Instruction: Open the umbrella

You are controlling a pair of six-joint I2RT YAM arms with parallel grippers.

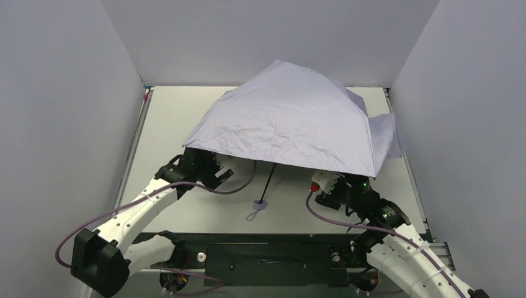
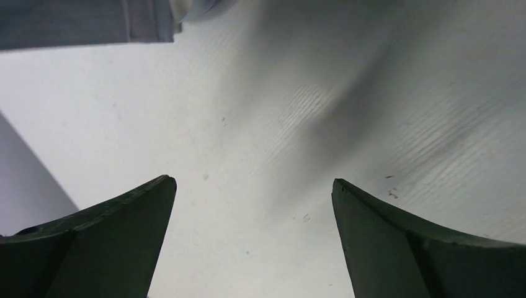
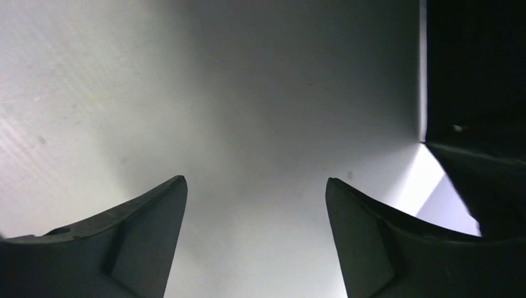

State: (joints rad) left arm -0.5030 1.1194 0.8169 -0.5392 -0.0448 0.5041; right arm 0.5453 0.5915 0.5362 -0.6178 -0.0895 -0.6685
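Note:
The umbrella (image 1: 291, 121) stands open on the table, its pale lavender canopy spread wide and tilted over the middle and back. Its thin black shaft (image 1: 269, 180) slants down from under the front rim to the small knob handle (image 1: 260, 203) with its wrist loop, resting on the table. My left gripper (image 1: 214, 162) sits at the canopy's front left rim; in the left wrist view it (image 2: 253, 181) is open and empty over bare table. My right gripper (image 1: 332, 180) sits at the front right rim; in the right wrist view it (image 3: 255, 180) is open and empty, with the canopy's black underside (image 3: 477, 62) at its right.
Grey walls close in the table (image 1: 167, 118) on the left, back and right. A black rail (image 1: 267, 248) with the arm bases runs along the near edge. Purple cables trail from both arms.

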